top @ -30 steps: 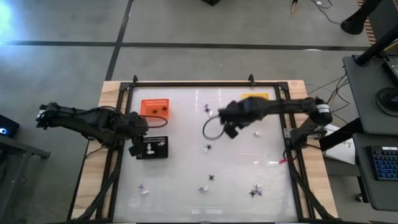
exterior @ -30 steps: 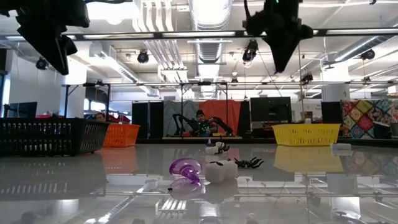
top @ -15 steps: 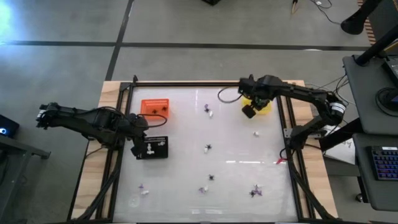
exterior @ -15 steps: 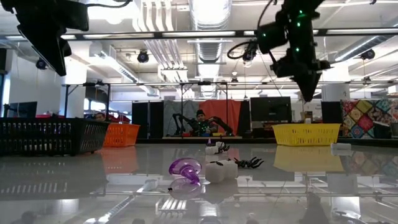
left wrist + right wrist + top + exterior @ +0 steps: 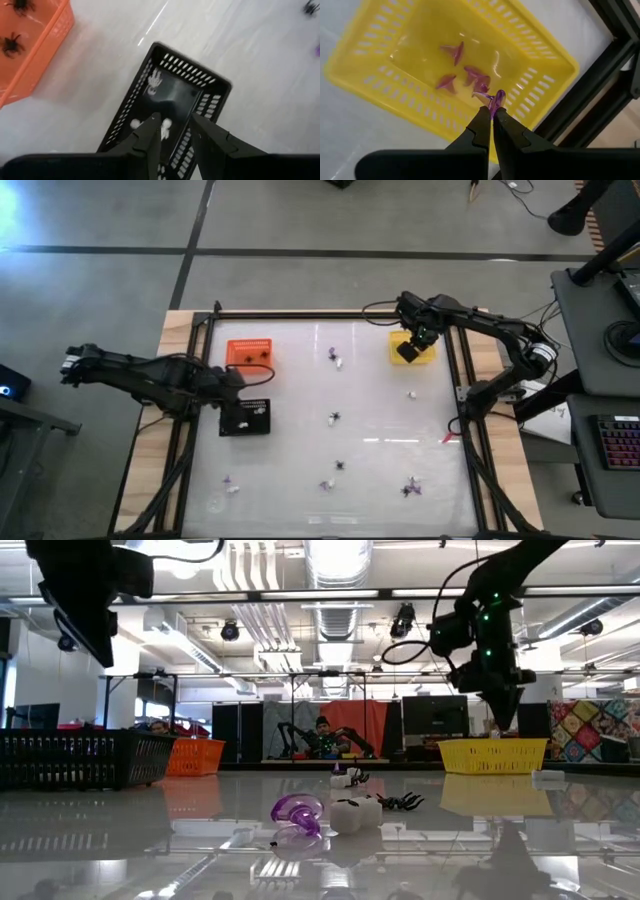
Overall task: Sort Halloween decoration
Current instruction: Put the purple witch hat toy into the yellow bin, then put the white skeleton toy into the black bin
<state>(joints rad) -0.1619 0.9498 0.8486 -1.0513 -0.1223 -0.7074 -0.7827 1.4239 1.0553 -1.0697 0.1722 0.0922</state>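
My right gripper [image 5: 491, 111] hangs over the yellow tray [image 5: 424, 337], shut on a small purple trinket [image 5: 496, 97]. Several purple trinkets [image 5: 470, 75] lie on the tray's floor below it. My left gripper [image 5: 175, 125] stands open above the black tray [image 5: 210, 82]. That tray holds white trinkets [image 5: 155, 80]. In the high view my left gripper [image 5: 232, 392] is at the tray's left end. In the low view my right gripper [image 5: 503, 718] points down just above the yellow tray [image 5: 493, 755]. My right gripper pinches the purple trinket's near end [image 5: 493, 106] between its two fingertips. The fingers come from above, pointing down. The rest of the trinket sticks out past the fingertips, lifted clear above the yellow tray's floor.
An orange tray [image 5: 250, 352] with black spiders [image 5: 12, 42] stands at the far left. Loose trinkets lie about the table, one at the middle [image 5: 335, 418], some near the front edge [image 5: 410, 488], one by the yellow tray [image 5: 410, 394]. A dark frame rail [image 5: 615, 30] runs behind the yellow tray.
My right gripper, still shut, has swung from above the table's middle toward the far right corner. It has come down to just above the yellow tray.
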